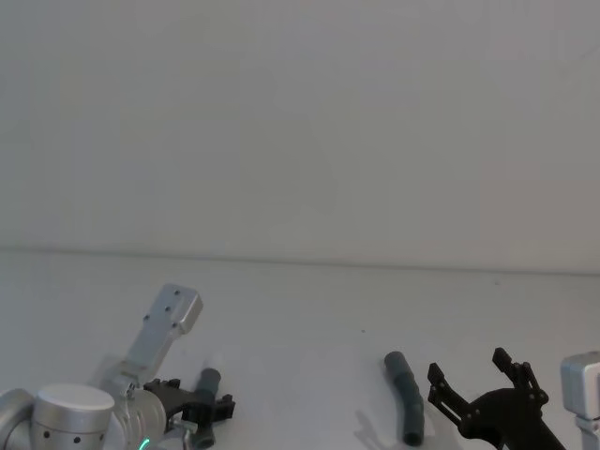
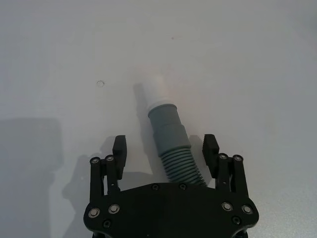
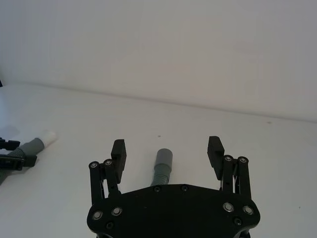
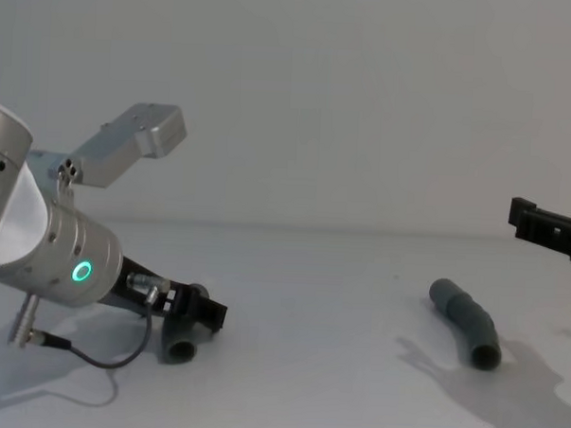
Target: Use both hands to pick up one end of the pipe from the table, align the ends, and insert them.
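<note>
Two dark grey corrugated pipe pieces lie on the white table (image 1: 300,319). The left piece (image 2: 171,139) ends in a narrow white tip (image 2: 156,89). My left gripper (image 2: 166,146) is down at it, open, with a finger on each side of the hose and a gap to both. It also shows in the head view (image 1: 202,408) and chest view (image 4: 201,310). The right piece (image 1: 405,394) is slightly bent, its socket cuff (image 3: 163,158) pointing away from me. My right gripper (image 3: 167,148) hangs open above it, clear of the table (image 4: 541,225).
A plain white wall rises behind the table's far edge (image 1: 300,258). The left arm's silver wrist with its green ring light (image 4: 79,271) and a loose cable (image 4: 90,357) sit low at the near left. Bare tabletop separates the two pieces.
</note>
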Robot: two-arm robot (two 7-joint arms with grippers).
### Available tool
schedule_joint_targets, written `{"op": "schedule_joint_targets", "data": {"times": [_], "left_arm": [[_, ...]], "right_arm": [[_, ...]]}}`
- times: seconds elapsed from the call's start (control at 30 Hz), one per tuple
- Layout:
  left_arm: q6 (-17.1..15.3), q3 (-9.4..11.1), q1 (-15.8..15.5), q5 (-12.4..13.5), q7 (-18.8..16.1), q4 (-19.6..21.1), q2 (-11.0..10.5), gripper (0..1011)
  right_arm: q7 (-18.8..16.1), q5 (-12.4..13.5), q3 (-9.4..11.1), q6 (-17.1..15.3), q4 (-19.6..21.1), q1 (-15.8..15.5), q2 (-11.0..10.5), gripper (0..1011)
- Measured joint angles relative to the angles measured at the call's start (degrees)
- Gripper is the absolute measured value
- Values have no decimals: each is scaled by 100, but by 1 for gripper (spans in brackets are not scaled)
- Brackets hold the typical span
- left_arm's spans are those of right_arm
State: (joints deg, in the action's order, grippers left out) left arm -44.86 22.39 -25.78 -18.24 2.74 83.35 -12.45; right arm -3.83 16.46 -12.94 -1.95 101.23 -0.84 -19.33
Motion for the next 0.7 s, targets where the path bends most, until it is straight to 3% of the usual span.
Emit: {"op": "schedule_joint_targets", "data": {"times": [0.3, 0.7], "left_arm": [[14, 12, -28, 13, 33, -49, 6, 667], [24, 21, -41, 21, 49, -79, 10, 578]], "right_arm": [[0, 0, 0, 0, 0, 0, 0, 1001], [0, 0, 0, 0, 0, 0, 0, 1001]]}}
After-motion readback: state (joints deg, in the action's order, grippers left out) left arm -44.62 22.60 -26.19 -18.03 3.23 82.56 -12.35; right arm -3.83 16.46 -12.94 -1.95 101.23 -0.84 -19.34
